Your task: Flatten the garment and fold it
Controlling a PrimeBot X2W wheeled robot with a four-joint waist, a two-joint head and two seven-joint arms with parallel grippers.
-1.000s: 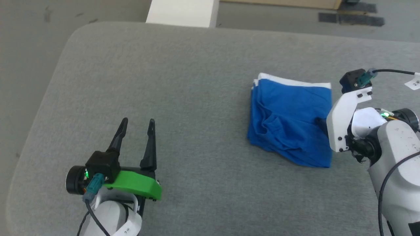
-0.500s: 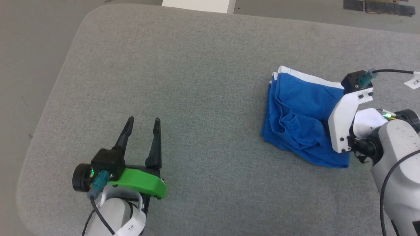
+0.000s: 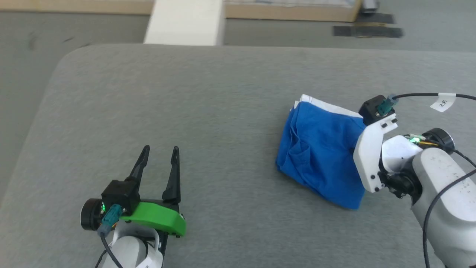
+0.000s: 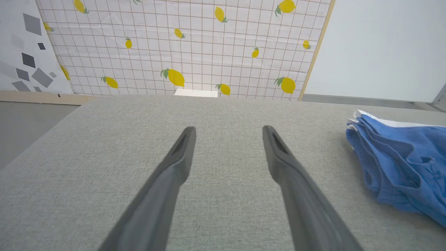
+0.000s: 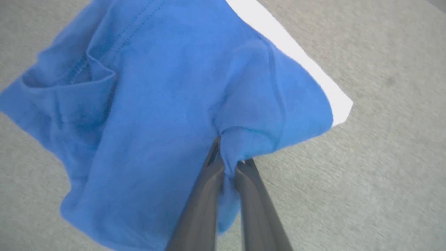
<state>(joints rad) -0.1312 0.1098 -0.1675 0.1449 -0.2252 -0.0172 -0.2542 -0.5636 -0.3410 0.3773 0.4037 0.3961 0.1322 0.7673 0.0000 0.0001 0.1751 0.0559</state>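
On my right wrist feed, the right gripper point(image 5: 230, 157) has its two long dark fingers pressed nearly together. They pinch a bunched fold of the bright blue thin-fabric shorts point(image 5: 156, 104), and the cloth puckers toward the pinch. The head camera shows those shorts point(image 3: 319, 156) as a rumpled, folded bundle on the right half of the grey felt-covered table point(image 3: 186, 93). A white strip of trim runs along their far edge, and my right wrist mount sits over their near-right side. The left gripper point(image 3: 160, 149) is well apart, down at the lower left. Its fingers are spread wide, with grey table surface showing between them. They do not touch the surface.
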